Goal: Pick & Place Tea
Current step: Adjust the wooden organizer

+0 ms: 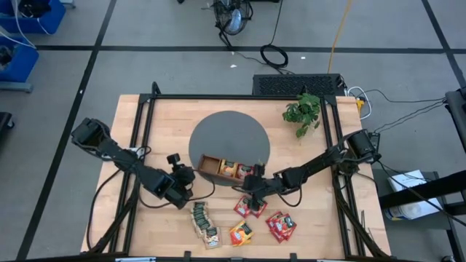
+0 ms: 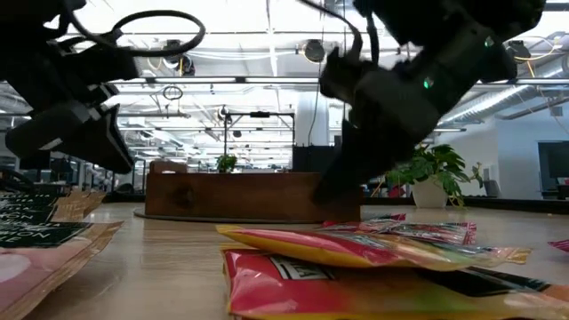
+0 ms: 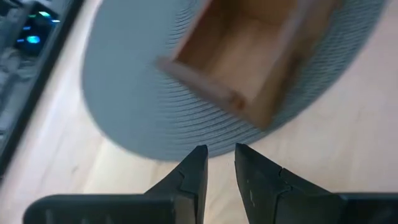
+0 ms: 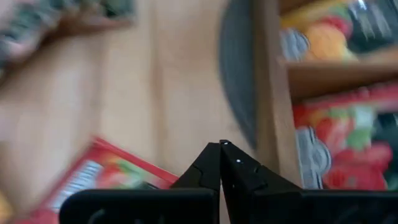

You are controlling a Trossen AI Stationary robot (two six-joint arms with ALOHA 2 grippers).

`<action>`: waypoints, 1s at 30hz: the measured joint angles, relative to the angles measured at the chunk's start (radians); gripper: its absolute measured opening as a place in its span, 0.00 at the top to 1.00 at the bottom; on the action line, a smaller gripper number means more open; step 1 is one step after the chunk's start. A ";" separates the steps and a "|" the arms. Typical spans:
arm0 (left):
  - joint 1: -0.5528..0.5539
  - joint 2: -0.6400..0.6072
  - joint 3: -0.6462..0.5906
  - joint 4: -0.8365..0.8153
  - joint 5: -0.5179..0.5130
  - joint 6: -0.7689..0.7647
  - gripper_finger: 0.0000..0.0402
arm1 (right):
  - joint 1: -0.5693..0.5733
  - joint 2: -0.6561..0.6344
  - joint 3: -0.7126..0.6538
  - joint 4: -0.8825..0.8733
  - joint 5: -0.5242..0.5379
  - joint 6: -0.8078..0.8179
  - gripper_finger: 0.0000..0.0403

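The tea sachets lie flat on the table's near part: green ones (image 1: 204, 222), red ones (image 1: 250, 207) (image 4: 106, 174) and orange ones (image 1: 240, 233). More sachets (image 4: 336, 37) sit in the wooden tray (image 1: 218, 166) on the round grey mat (image 1: 229, 131). My right gripper (image 1: 246, 189) (image 4: 221, 146) is shut with nothing between its fingers, slanting down just in front of the tray's near wall (image 4: 268, 93). My left gripper (image 1: 194, 176) (image 3: 221, 158) hovers at the mat's near left edge, facing the tray's empty left compartment (image 3: 249, 56). It is open by a narrow gap and holds nothing. My right gripper's shut fingertips (image 2: 331, 191) come down slanting from the table's right, beside the tray's near wall and above the bare wood next to a red sachet. I cannot tell whether they touch the tray, the mat or the table.
A small potted plant (image 1: 303, 113) stands at the table's far right. Black frame rails (image 1: 145, 124) run along both sides of the table. Bare wood lies between the tray and the sachets. In the low view sachets (image 2: 356, 244) fill the near foreground.
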 joint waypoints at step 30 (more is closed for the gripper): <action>0.001 0.001 0.000 0.086 0.058 0.094 0.78 | -0.017 -0.008 0.000 0.003 0.136 -0.009 1.00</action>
